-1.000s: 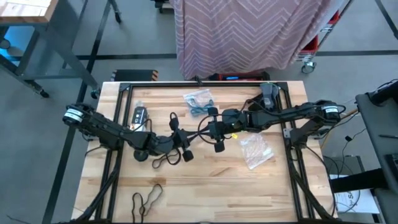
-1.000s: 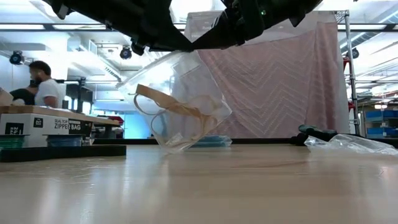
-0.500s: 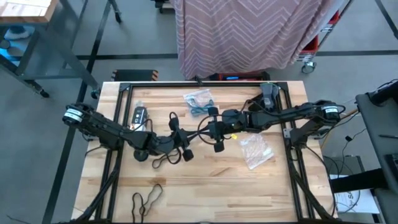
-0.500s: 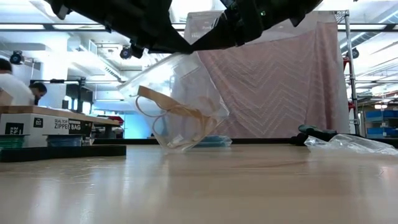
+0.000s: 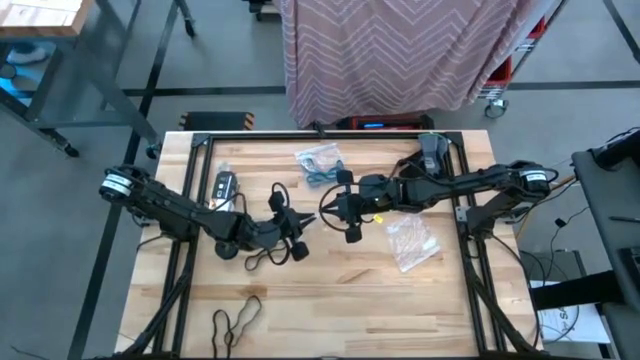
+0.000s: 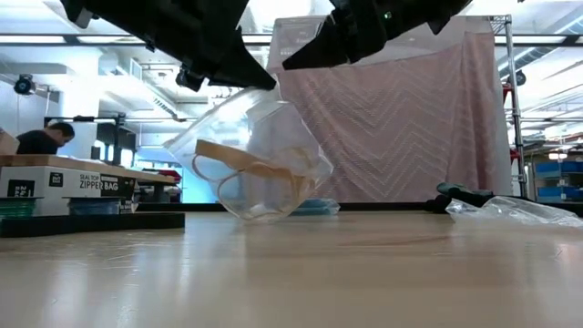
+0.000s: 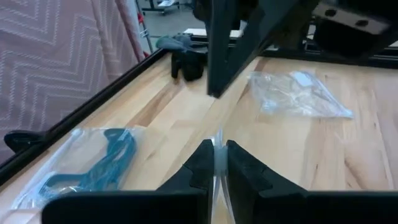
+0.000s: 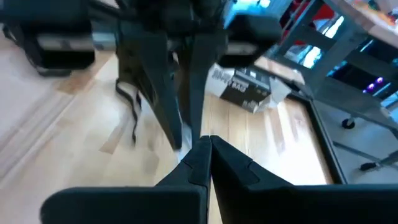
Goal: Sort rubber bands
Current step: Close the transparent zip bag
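Left gripper (image 5: 298, 232): you are seeing it pinching one edge of a clear plastic bag (image 6: 260, 159), fingers (image 7: 202, 163) pressing together on the thin film, near the table's middle.
Right gripper (image 5: 332, 208): it is empty, fingers closed tight, just beside the left one.
Clear plastic bag: it is hanging from the left gripper, its bottom touching the wooden table (image 6: 364, 273).
Tan rubber bands (image 6: 250, 173): you are looking at flat beige loops curling inside the hanging bag.
Black rubber bands (image 5: 262, 256): thin dark loops are lying loose on the table beside the left arm.
Blue rubber bands (image 7: 102, 163): they are sitting in another clear bag toward the back edge.
Black loop (image 5: 235, 318): lying near the front edge, well apart.
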Robot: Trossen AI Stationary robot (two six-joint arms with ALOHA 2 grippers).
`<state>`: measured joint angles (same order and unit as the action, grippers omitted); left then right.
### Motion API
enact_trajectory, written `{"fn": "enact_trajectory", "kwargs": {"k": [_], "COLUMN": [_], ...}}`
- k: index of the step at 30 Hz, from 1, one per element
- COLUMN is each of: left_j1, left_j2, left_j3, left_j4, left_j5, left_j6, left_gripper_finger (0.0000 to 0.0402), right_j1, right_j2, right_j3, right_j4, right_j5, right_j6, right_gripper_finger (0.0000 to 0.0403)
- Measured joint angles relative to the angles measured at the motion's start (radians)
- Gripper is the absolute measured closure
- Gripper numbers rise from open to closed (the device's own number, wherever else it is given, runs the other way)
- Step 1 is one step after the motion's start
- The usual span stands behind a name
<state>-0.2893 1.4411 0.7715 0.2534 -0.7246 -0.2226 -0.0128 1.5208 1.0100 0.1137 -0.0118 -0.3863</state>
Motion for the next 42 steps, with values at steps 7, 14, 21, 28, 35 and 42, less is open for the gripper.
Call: {"fn": "enact_trajectory", "kwargs": {"k": [7, 14, 21, 28, 35, 42], "left_j1": [-0.012, -0.033, -0.041, -0.045, -0.045, -0.046], "left_j2": [-0.023, -0.051, -0.052, -0.052, -0.052, -0.052], "left_j3": [0.000, 0.000, 0.000, 0.000, 0.000, 0.000], "left_j4": [0.032, 0.065, 0.086, 0.143, 0.196, 0.233], "left_j5": [0.001, 0.009, 0.053, 0.057, 0.062, 0.064], "left_j6": [0.013, 0.050, 0.053, 0.096, 0.136, 0.136], "left_gripper_finger": [0.0384, 0.0387, 0.0386, 0.0385, 0.0387, 0.0384], "right_j1": [0.001, 0.000, 0.000, 0.000, 0.002, 0.008], "right_j2": [0.011, 0.013, 0.013, 0.014, 0.020, 0.020], "right_j3": [0.000, 0.000, 0.000, 0.000, 0.000, 0.000], "right_j4": [-0.026, 0.025, 0.044, 0.063, 0.109, 0.115], "right_j5": [-0.063, -0.112, -0.111, -0.171, -0.192, -0.198], "right_j6": [-0.019, -0.017, -0.006, 0.008, 0.034, 0.036], "right_gripper_finger": [0.0390, 0.0320, 0.0273, 0.0272, 0.0302, 0.0376]}}
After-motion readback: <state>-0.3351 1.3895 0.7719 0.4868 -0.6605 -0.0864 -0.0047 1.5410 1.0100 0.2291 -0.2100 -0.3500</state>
